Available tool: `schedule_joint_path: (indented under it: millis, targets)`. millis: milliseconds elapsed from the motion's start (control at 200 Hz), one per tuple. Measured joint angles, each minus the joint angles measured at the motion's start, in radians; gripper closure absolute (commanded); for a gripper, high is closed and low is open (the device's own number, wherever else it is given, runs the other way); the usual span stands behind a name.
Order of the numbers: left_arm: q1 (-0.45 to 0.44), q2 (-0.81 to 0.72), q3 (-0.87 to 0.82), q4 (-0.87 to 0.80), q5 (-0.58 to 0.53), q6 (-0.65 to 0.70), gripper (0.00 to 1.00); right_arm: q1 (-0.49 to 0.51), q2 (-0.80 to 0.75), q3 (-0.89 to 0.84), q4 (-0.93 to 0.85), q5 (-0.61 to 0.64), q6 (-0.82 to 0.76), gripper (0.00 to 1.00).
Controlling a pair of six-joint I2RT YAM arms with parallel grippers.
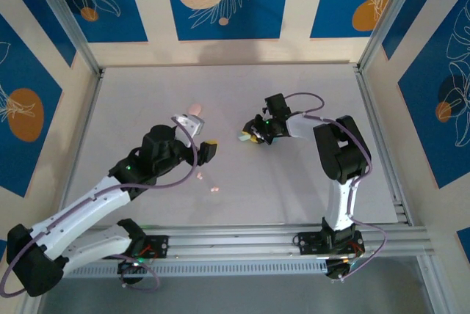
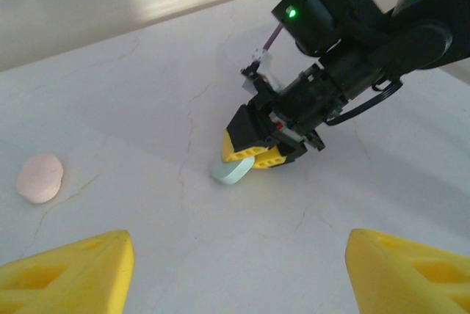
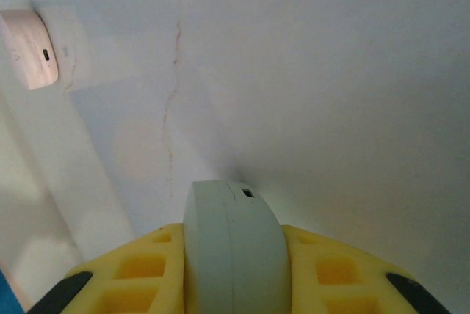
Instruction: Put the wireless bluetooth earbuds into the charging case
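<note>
Right pincer (image 2: 252, 155) clamps pale blue charging case (image 3: 233, 248) (pink case (image 2: 40, 178) well apart).

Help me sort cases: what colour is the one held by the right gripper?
Pale blue; the case shows best in the right wrist view.

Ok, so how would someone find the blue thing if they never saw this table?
Look at the grey table, then at the right gripper near its middle. Squeezed between its yellow fingers is a rounded pale blue case. It is the blue, held one: the pink case lies loose farther left, and the pink earbuds on the table are far tinier.
</note>
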Motion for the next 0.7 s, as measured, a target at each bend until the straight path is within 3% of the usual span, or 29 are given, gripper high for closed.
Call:
schedule_joint_path:
  millis: [150, 260, 480, 700]
  targets:
    - [0.015, 0.017, 0.014, -0.023, 0.000, -0.001, 0.26, 0.004, 0.000, 0.024, -0.048, 0.035, -0.029, 0.53]
    - [0.028, 0.027, 0.019, -0.036, 0.001, -0.004, 0.26, 0.010, -0.003, 0.031, -0.101, 0.069, -0.055, 0.48]
    - [0.080, 0.103, 0.082, -0.086, 0.019, -0.007, 0.26, 0.023, -0.085, 0.035, -0.225, 0.148, -0.109, 0.42]
    - [0.188, 0.249, 0.197, -0.148, 0.043, 0.003, 0.23, 0.032, -0.243, 0.037, -0.313, 0.206, -0.163, 0.41]
